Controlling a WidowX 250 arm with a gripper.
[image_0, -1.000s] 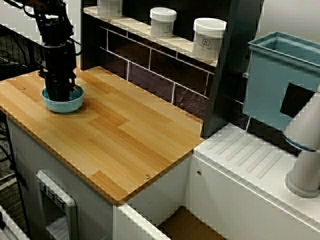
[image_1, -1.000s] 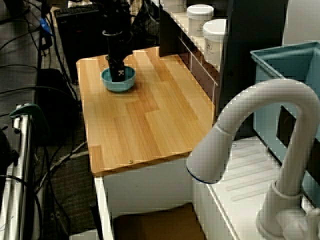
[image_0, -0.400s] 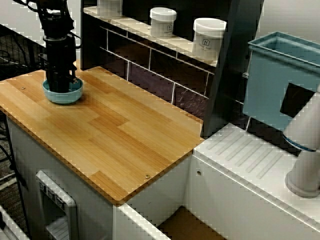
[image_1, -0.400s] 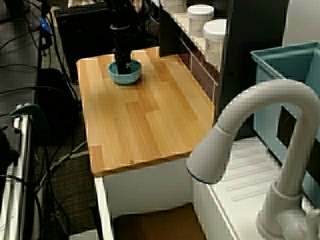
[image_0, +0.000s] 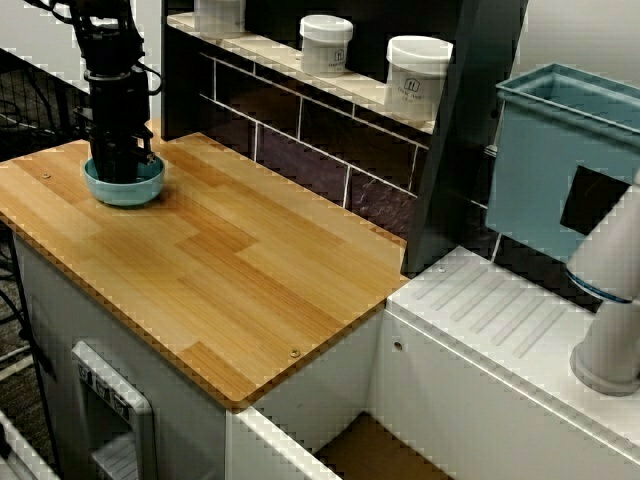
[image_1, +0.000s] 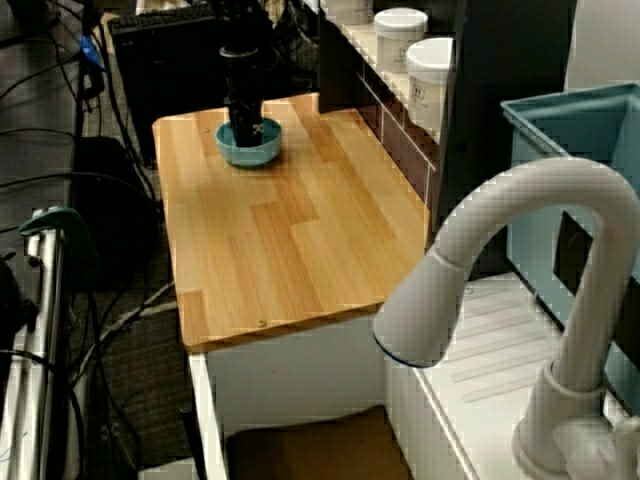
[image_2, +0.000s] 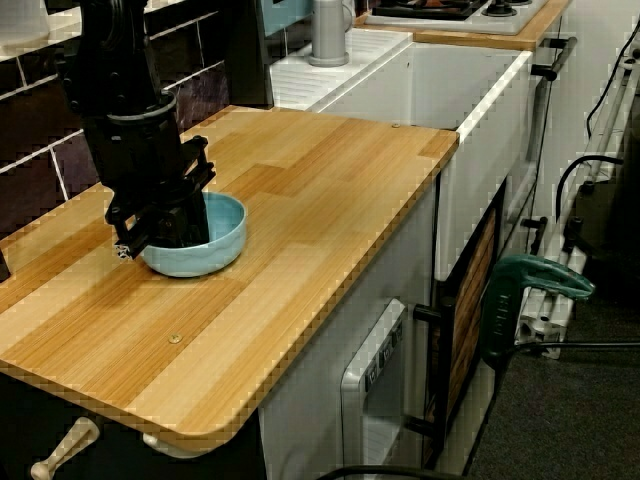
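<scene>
We see the gripper (image_2: 163, 232) standing in the blue bowl (image_2: 218, 245) at the counter's (image_2: 330, 190) far end from the sink, its jaws closed but their tips hidden, so we cannot tell their grip, and we judge any move needs a sure hold on the rim first.

wooden counter (image_0: 250, 260) against dark tiled wall (image_0: 300, 135), white sink unit (image_0: 480, 325) beside; floor (image_2: 560, 425) perhaps dark carpet.

Even indoor light, soft shadows, slightly grainy with jagged edges
</scene>
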